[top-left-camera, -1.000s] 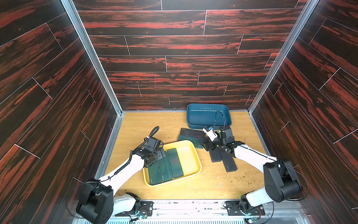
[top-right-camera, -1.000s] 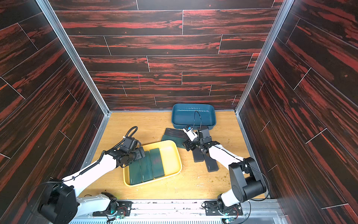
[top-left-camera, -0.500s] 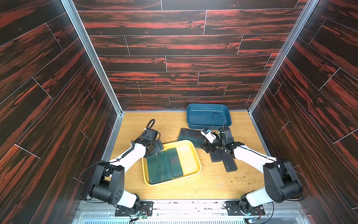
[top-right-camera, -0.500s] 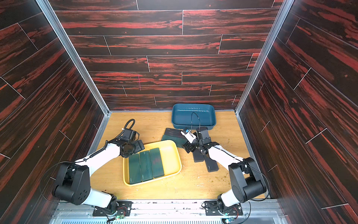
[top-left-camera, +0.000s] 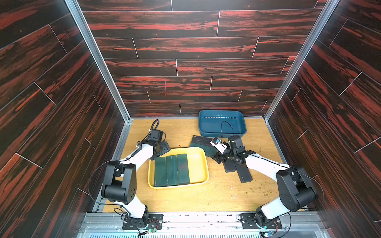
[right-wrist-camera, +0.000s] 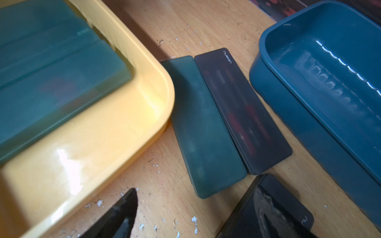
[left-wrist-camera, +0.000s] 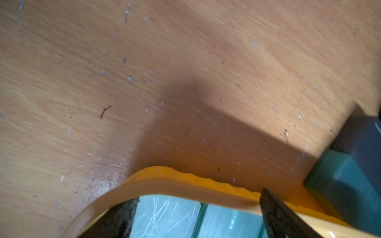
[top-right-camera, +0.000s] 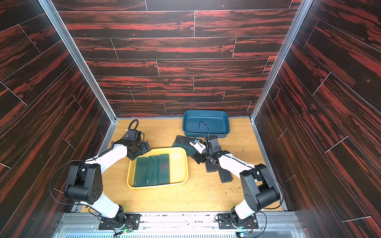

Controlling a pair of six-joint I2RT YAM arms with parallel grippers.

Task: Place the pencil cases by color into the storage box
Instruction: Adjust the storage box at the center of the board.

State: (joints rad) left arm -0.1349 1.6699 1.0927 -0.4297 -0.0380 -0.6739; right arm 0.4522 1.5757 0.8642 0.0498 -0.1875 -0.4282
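My left tool (left-wrist-camera: 199, 198) gapes empty at the yellow tray's (top-left-camera: 195, 164) upper-left corner; my right tool (right-wrist-camera: 198, 204) gapes empty too. Three green pencil cases (top-left-camera: 171, 170) lie in the tray mid-frame, black pencil cases (top-left-camera: 245, 175) on the desk (top-left-camera: 185, 197) to its right.

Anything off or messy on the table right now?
Yes: pale flakes litter the wooden tabletop. One dark green flat pencil case lies outside the yellow plastic tray, against its corner. Two black flat cases lie askew under the right arm.
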